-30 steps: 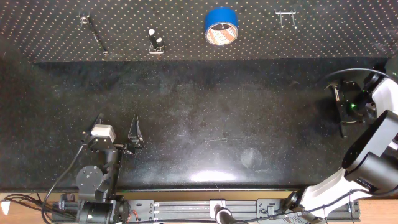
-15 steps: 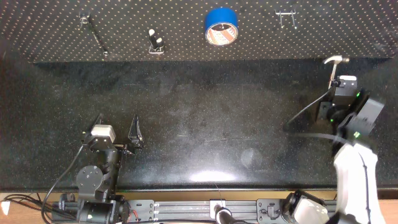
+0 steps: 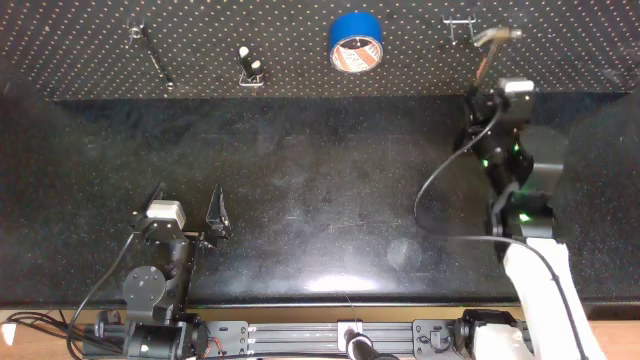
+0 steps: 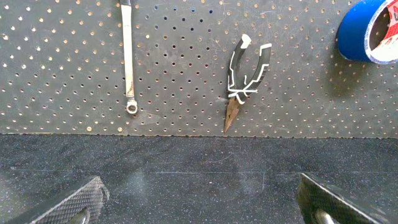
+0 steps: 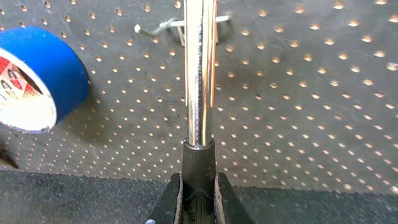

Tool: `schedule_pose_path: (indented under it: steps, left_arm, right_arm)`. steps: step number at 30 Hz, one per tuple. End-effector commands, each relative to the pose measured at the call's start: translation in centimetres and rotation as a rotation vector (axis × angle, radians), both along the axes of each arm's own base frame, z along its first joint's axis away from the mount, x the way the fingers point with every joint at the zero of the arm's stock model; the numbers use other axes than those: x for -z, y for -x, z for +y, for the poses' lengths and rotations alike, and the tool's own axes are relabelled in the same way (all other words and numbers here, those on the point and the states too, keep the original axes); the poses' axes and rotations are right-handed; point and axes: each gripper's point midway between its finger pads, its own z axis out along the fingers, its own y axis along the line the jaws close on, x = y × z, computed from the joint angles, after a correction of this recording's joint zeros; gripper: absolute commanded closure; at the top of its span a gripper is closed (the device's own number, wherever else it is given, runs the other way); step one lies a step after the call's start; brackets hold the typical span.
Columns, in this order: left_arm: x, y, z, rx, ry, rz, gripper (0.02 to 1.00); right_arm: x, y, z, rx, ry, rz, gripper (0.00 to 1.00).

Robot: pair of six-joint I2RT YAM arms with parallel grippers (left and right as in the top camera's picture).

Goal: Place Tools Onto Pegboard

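Right gripper (image 5: 198, 190) clamps a hammer (image 5: 200, 74), a hook (image 5: 161, 25) just beyond its jaws, tape (image 5: 37, 78) beside; left gripper (image 4: 208, 204) gapes wide, facing pliers (image 4: 242, 81), wrench (image 4: 128, 56).

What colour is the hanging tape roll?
Blue: the round tape roll shows best in the top view.

The pegboard (image 3: 300, 60) is dark, dotted all over with an even grid of pale holes. Seen from above, at twelve o'clock, the tape roll (image 3: 355, 28) is bright blue, its inside white with red marks. The wrench (image 4: 128, 56) at ten o'clock is plain silver. The pliers (image 4: 235, 102) are black, their handles edged white. The hammer (image 5: 200, 74) has a mirror-chrome shaft and a black grip. The table (image 3: 330, 180) is black and finely speckled.
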Motion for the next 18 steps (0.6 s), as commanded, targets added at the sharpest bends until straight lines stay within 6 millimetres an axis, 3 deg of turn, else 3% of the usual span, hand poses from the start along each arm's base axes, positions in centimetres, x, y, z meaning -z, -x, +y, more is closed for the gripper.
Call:
schedule_pose_path:
  steps: [1, 15, 18]
  left_arm:
    - [0.1, 0.0, -0.1, 0.010, -0.012, -0.001, 0.023]
    - [0.1, 0.0, -0.1, 0.010, -0.012, -0.001, 0.025]
    - [0.1, 0.0, -0.1, 0.010, -0.012, -0.001, 0.025]
  right_arm:
    - [-0.8, -1.5, 1.3, -0.035, -0.014, -0.006, 0.925]
    - [2.0, -6.5, 1.8, -0.050, -0.018, 0.088, 0.923]
    - [2.5, -6.6, 1.8, -0.050, -0.019, 0.103, 0.930]
